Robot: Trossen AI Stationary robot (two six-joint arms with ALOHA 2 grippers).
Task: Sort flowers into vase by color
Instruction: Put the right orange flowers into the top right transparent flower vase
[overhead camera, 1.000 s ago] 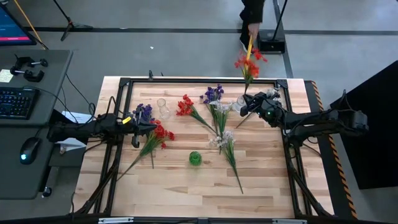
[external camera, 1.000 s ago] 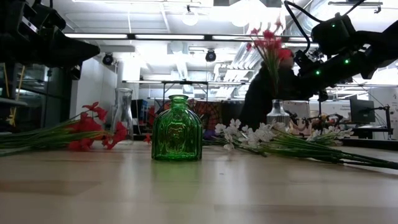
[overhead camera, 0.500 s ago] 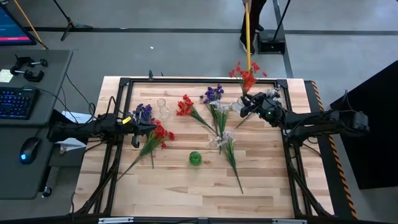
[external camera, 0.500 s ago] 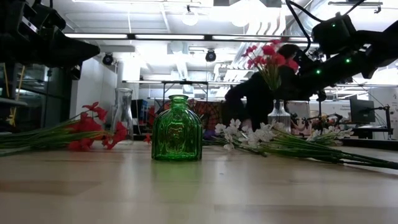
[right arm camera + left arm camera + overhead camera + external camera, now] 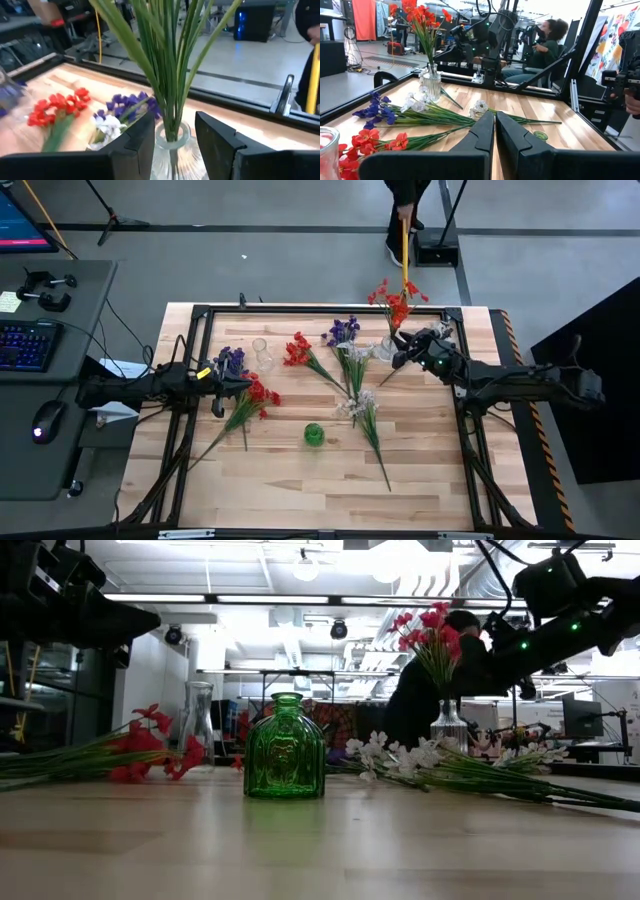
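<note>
A red spray (image 5: 395,302) stands upright with its green stems (image 5: 167,65) in a clear glass vase (image 5: 387,346) near the table's far right. My right gripper (image 5: 401,352) is open, and its fingers stand on either side of the vase's neck (image 5: 170,135) without touching it. My left gripper (image 5: 247,385) is shut and hovers over the table's left, beside a red spray (image 5: 252,398) and a purple spray (image 5: 230,360) lying flat. More red (image 5: 299,351), purple (image 5: 343,330) and white (image 5: 353,360) sprays lie mid-table.
A small green glass vase (image 5: 314,434) stands near the table's middle, with another white spray (image 5: 362,415) beside it. An empty clear vase stands at the far left. A person with a yellow stick (image 5: 403,240) moves beyond the far edge. The near half is bare wood.
The red spray has sunk from a raised, tilted position down into the clear vase and now stands upright in it. My right arm has drawn back a little toward the table's right. A person behind the far edge has moved.
</note>
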